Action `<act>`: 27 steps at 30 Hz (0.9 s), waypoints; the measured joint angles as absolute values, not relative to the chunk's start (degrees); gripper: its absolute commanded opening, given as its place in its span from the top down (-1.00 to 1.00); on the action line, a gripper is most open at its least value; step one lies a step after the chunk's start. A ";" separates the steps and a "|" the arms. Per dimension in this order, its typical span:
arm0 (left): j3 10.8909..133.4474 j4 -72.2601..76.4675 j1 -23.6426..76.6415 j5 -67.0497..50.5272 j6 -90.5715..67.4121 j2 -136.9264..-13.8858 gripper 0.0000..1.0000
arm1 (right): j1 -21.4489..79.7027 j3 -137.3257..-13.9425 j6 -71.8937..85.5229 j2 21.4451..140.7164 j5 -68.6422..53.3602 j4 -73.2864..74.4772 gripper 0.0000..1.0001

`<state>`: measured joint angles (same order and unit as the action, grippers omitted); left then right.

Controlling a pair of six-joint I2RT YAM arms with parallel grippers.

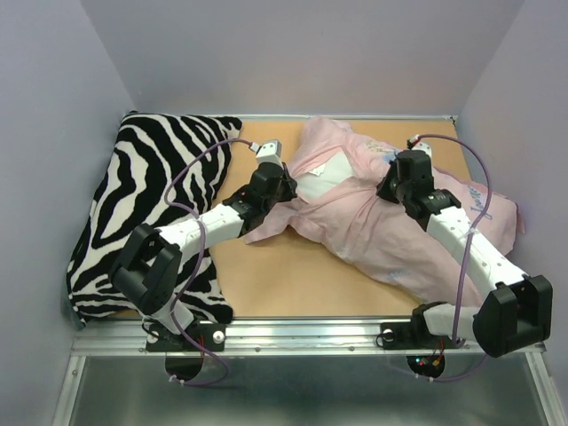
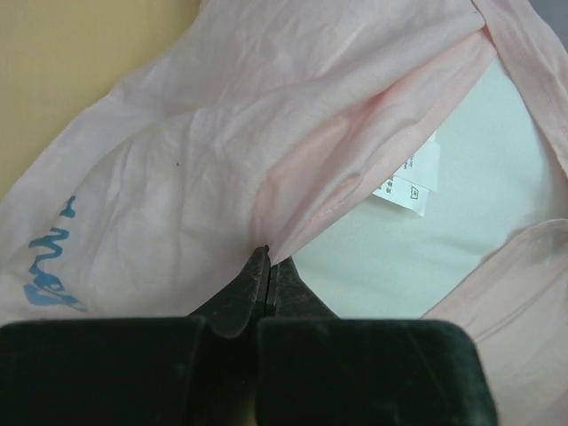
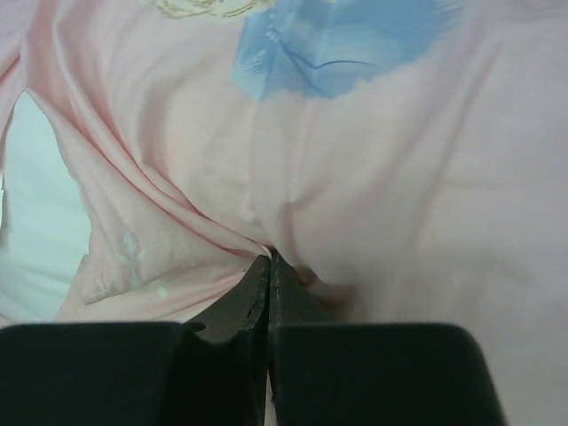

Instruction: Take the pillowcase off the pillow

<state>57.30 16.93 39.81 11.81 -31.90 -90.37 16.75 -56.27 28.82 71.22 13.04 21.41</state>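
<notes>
The pillowcase (image 1: 382, 231) lay crumpled on the counter (image 1: 284, 284) to the right of the zebra pillow (image 1: 151, 204), its pale pink face showing and a strip of bare counter between the two. The white pillow (image 1: 324, 173) was mostly inside it. Only a bare patch showed through the case's open mouth, at the end nearer the zebra pillow.

The left fingers (image 2: 266, 266) were pressed together at that mouth, on the side closest to the zebra pillow, pinching a fold of the case's edge. A small white tag (image 2: 410, 182) sat on the exposed pillow just beyond the pinch.

The right fingers (image 3: 269, 266) worked farther from the zebra pillow, across the open mouth from the left pair. They too were pressed together, nipping a gathered ridge of pink cloth that ran in creases up to their tips. A faded blue print (image 3: 337, 44) lay on the cloth past them.
</notes>
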 measured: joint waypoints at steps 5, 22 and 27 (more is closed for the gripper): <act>56.38 17.41 38.09 11.11 -33.78 -89.38 1.00 | 12.40 -56.34 29.12 71.00 10.02 21.43 0.99; 49.71 24.21 37.87 5.10 -31.24 -86.28 1.00 | 15.38 -66.04 24.99 66.24 3.03 26.61 0.41; 49.74 24.18 38.74 5.85 -30.89 -86.28 1.00 | 26.39 -73.38 22.79 68.64 5.96 26.24 0.40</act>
